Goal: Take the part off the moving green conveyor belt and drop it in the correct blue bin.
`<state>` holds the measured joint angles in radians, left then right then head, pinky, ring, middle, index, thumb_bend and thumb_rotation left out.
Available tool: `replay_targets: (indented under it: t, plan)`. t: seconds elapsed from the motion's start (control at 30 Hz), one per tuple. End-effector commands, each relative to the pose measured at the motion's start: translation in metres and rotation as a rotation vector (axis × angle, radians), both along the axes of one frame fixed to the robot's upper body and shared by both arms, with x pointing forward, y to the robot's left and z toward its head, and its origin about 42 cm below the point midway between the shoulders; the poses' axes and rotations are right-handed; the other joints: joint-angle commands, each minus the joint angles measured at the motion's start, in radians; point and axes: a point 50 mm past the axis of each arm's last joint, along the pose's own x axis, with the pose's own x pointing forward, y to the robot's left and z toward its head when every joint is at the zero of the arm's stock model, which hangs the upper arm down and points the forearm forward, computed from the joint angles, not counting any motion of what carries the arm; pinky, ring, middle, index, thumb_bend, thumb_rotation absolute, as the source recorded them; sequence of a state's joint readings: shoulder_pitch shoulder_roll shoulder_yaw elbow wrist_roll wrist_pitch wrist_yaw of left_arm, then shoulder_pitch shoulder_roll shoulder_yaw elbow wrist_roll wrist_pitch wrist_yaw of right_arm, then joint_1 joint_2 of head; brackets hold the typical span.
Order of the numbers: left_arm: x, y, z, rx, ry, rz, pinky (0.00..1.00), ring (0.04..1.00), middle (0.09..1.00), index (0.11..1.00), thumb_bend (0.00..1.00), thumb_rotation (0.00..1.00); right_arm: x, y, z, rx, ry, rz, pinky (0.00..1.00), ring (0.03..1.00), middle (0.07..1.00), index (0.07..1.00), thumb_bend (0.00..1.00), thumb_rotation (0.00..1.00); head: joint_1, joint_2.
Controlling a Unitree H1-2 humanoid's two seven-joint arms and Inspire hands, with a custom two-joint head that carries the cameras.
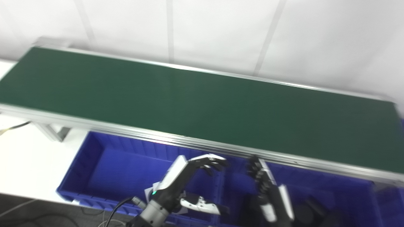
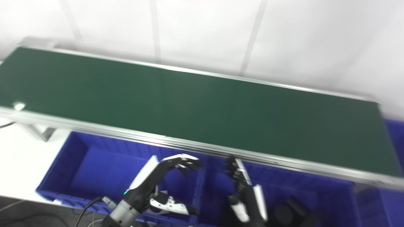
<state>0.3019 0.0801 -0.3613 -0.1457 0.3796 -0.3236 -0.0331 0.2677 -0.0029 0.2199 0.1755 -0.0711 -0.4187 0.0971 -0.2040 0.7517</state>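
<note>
1. No text, label, brand, number or sign readable anywhere in either view.
2. Green conveyor belt [image 1: 202, 107]: plain surface, no markings legible.
3. Blue bin [image 1: 94, 164]: walls bare of any readable lettering.
4. Left hand [image 1: 186, 183] and right hand [image 1: 268, 189]: blurred, no print to be made out on the shells.
5. White scrap beside the left wrist, inside the bin [image 1: 151, 191]: too blurred to tell whether anything is written on it.
</note>
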Motion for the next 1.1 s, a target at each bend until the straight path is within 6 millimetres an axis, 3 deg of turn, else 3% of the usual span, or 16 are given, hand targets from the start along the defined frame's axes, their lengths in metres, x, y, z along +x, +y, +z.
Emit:
replay_targets:
  t: [0.0, 0.17, 0.3, 0.43, 0.53, 0.77, 0.83, 1.07]
  plan:
    - [0.007, -0.002, 0.003, -0.068, -0.080, 0.001, 0.57, 0.681, 0.731, 0.687, 0.76, 0.37, 0.007, 0.012, 0.008, 0.018, -0.073, -0.005, 0.88, 0.904, 0.925, 0.936, 0.90, 0.90, -0.033, -0.012]
    - [0.015, 0.003, -0.026, -0.052, -0.050, 0.025, 0.60, 0.726, 0.775, 0.728, 0.81, 0.22, 0.007, 0.024, 0.003, 0.005, -0.058, -0.015, 0.91, 0.914, 0.933, 0.934, 0.92, 0.92, -0.054, -0.033]
    - [0.015, 0.005, -0.049, 0.021, -0.040, 0.048, 0.64, 0.775, 0.807, 0.747, 0.76, 0.22, 0.006, 0.023, 0.000, -0.006, -0.051, -0.014, 0.93, 0.922, 0.936, 0.937, 0.91, 0.91, -0.012, -0.047]
    - [0.015, 0.007, -0.060, 0.046, -0.043, 0.069, 0.68, 0.798, 0.817, 0.756, 0.69, 0.32, 0.005, 0.018, -0.001, -0.013, -0.049, -0.015, 0.94, 0.928, 0.938, 0.939, 0.93, 0.91, 0.041, -0.052]
    - [0.015, 0.005, -0.068, 0.036, -0.019, 0.077, 0.75, 0.826, 0.837, 0.778, 0.65, 0.51, 0.003, 0.013, -0.002, -0.013, -0.044, -0.015, 0.96, 0.934, 0.943, 0.945, 0.93, 0.93, 0.075, -0.056]
    - [0.017, -0.002, -0.077, -0.046, 0.075, 0.078, 0.82, 0.872, 0.875, 0.810, 0.65, 0.65, 0.002, 0.003, -0.006, -0.027, -0.031, -0.019, 0.95, 0.944, 0.951, 0.952, 0.91, 0.93, 0.121, -0.065]
    - [0.018, -0.003, -0.078, -0.064, 0.101, 0.065, 0.86, 0.914, 0.912, 0.840, 0.68, 0.80, 0.002, 0.001, -0.007, -0.038, -0.032, -0.030, 0.94, 0.940, 0.951, 0.943, 0.90, 0.93, 0.130, -0.068]
    - [0.016, -0.008, -0.073, -0.111, 0.139, 0.000, 0.92, 0.969, 0.973, 0.904, 0.83, 0.97, 0.001, -0.001, -0.008, -0.055, -0.032, -0.037, 0.96, 0.975, 0.977, 0.937, 0.94, 0.94, 0.157, -0.087]
